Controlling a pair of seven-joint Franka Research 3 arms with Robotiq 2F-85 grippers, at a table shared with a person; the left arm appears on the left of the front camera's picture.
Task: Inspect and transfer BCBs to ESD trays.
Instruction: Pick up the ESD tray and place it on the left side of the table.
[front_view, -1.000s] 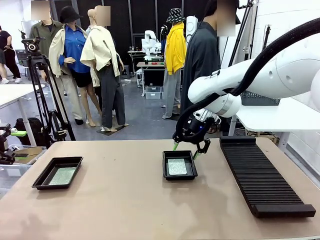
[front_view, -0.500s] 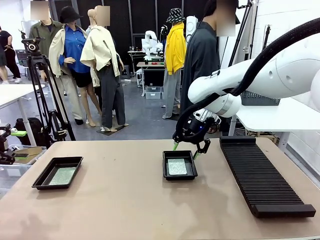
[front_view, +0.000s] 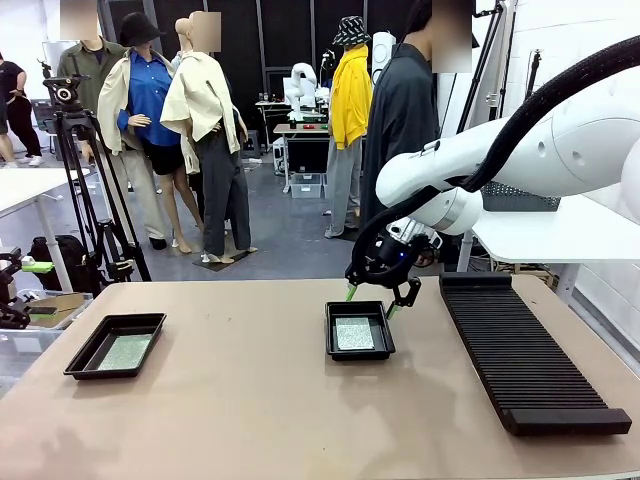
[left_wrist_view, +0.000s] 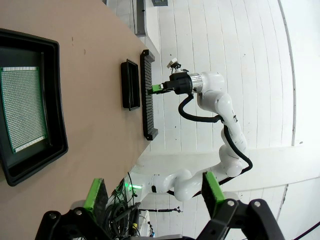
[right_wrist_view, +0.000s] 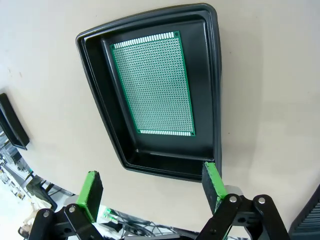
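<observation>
BCBs are lying flat, one (front_view: 354, 333) in the middle ESD tray (front_view: 359, 349) and one (front_view: 125, 351) in the left tray (front_view: 88, 361), while the right gripper (front_view: 377, 298) is hovering spread and empty over the middle tray's far rim and the left gripper (left_wrist_view: 152, 192) is hanging spread beside its tray, so both transfers are looking done and the next move seems to be a clean retreat.

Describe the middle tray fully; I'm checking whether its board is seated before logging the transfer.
The middle tray is a shallow black plastic rectangle with raised sloping rims and rounded corners, flat on the tan table. One green perforated board lies flat on its floor, leaving a bare margin on every side. The right gripper hangs open over its far edge, touching neither. The ribbed rack stands apart to its right.
</observation>
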